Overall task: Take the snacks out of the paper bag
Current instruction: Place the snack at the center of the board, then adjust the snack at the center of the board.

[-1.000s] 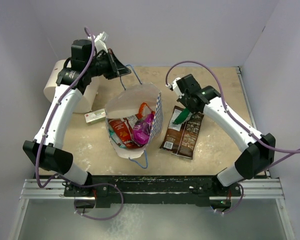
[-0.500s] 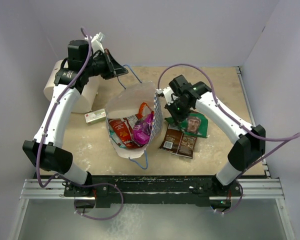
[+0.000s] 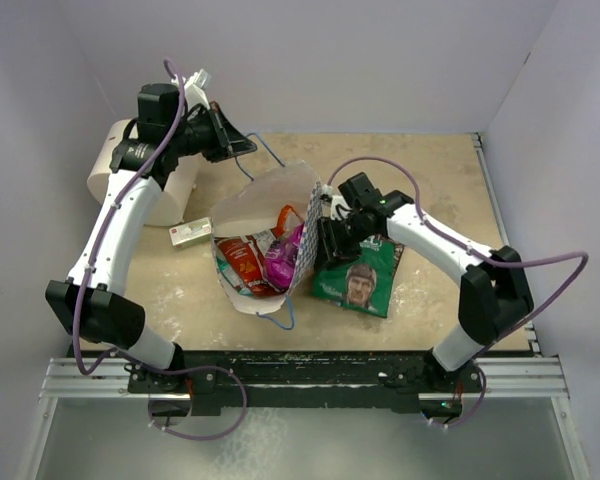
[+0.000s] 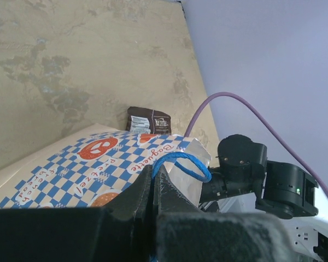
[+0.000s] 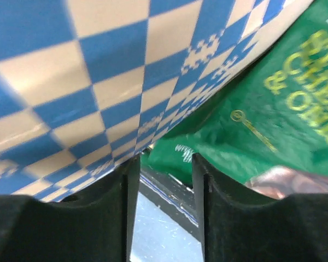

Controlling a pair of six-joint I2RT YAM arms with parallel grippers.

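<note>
The beige marbled tabletop (image 3: 440, 190) fills my overhead view. A big white cylinder (image 3: 108, 180) sits at its far left, partly behind the left arm. In the middle is the white paper carrier bag with a blue checked band and orange logos (image 3: 263, 205), its mouth open toward the overhead camera. Inside it I see a red-orange crinkly packet (image 3: 242, 262) and a magenta-purple shiny packet (image 3: 283, 258) side by side, with more packets partly hidden around them. Just right of the bag, a green shiny packet (image 3: 360, 282) lies flat on the tabletop. My left wrist view shows a dark brown packet (image 4: 147, 120) beyond the bag. The left tool (image 3: 245, 148) is raised behind the bag, with its fingers pressed together on the bag's thin blue cord handle (image 4: 180, 164). The right tool (image 3: 320, 245) sits low, right beside the bag's right wall and at the green packet's edge. Its fingers are parted a little with nothing between them. A small flat whitish box (image 3: 190, 233) lies just left of the bag.
</note>
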